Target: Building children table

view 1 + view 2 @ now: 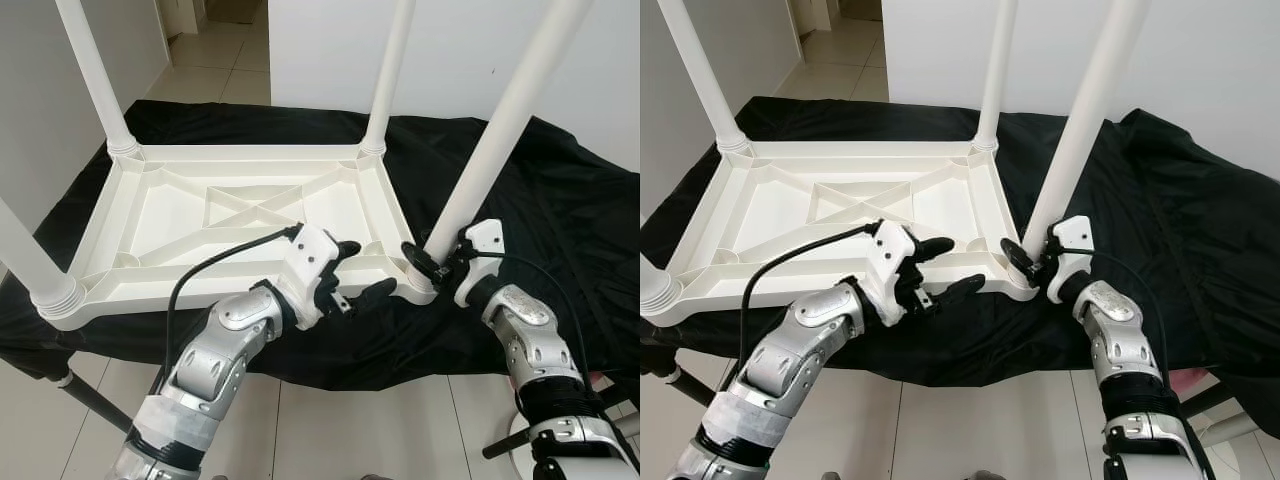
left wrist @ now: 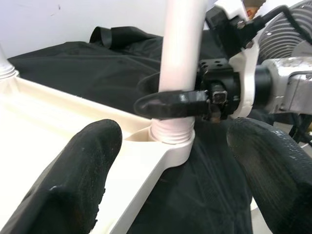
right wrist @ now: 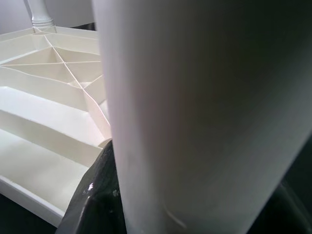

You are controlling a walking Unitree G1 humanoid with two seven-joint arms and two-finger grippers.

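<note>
White table (image 1: 150, 215) and legs (image 1: 500, 130) on black cloth (image 1: 560, 200).

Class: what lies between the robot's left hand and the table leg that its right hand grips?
In the left eye view, only the tabletop's near corner rim and black cloth separate the open left hand from the table leg; right hand grips its base.

Three white legs (image 1: 505, 130) ran out past the top edge, their ends unseen. The near-left leg (image 1: 30, 265) was cut by the left edge. Black cloth (image 1: 560, 200) hid the surface beneath. In the right wrist view, the gripped leg (image 3: 204, 112) was blurred, covering that gripper's far finger.
</note>
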